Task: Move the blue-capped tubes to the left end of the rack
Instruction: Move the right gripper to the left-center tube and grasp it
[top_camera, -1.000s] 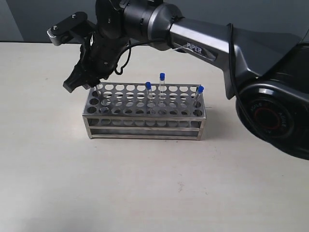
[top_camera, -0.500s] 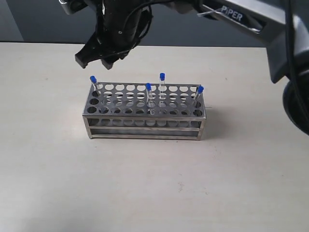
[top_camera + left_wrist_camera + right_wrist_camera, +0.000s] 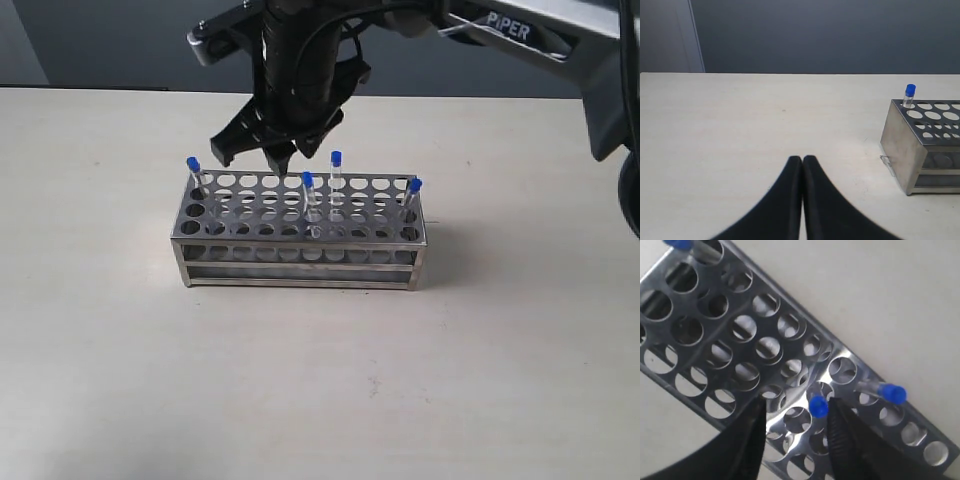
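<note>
Blue-capped tubes (image 3: 307, 186), thin, clear, in steel rack (image 3: 300, 262); right tool (image 3: 248, 160) spread, left tool (image 3: 802, 160) pinched

**A:** Where is the rack (image 3: 300, 262)?

**B:** On the table (image 3: 300, 400), near the middle.

**A:** And the tubes?

**B:** All four stand in its holes. The left-end tube (image 3: 197, 176) is alone. The back middle tube (image 3: 336, 170) has the front middle tube (image 3: 309, 192) just left of it (and a bit nearer us). The right-end tube (image 3: 411, 197) is nearer the front.

**A:** Anything above?

**B:** The right gripper (image 3: 252, 158), over the rack's back edge, left of the middle tubes.
</note>
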You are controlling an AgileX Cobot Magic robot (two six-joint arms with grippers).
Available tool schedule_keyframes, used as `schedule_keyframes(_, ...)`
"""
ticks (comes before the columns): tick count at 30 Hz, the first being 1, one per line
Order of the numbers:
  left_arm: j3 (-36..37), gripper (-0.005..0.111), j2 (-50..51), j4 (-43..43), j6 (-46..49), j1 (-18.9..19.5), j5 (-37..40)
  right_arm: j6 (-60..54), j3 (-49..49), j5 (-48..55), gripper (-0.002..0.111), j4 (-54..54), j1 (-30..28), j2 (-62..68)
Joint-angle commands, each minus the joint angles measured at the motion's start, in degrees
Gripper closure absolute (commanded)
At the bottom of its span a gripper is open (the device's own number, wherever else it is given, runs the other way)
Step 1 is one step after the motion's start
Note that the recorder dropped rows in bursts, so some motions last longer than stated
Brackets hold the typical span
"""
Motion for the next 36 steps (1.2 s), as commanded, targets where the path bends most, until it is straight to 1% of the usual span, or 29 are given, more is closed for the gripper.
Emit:
schedule_keyframes(1,-0.18,0.106,-0.20,-0.18,-0.03,-0.29,-0.37,0.34,2.80,0.10,0.069,0.24,-0.31,-0.48)
schedule_keyframes(9,-0.18,0.106,-0.20,-0.18,-0.03,-0.29,-0.37,1.00,4.48,0.01,0.069,-1.64,-0.80,0.20)
schedule_keyframes(18,-0.18,0.106,-0.20,-0.18,-0.03,-0.29,-0.37,1.00,4.48,-3.29,0.069,-0.55,-2.15,2.31)
schedule_keyframes(20,-0.18,0.106,-0.20,-0.18,-0.03,-0.29,-0.37,0.75,4.48,-3.40,0.073,-0.69,-2.15,2.87)
schedule_keyframes(25,-0.18,0.106,-0.20,-0.18,-0.03,-0.29,-0.37,-0.28,4.48,-5.31,0.108,-0.69,-2.15,3.13)
schedule_keyframes(36,-0.18,0.106,-0.20,-0.18,-0.03,-0.29,-0.37,-1.26,4.48,-4.54,0.108,-0.69,-2.15,1.25)
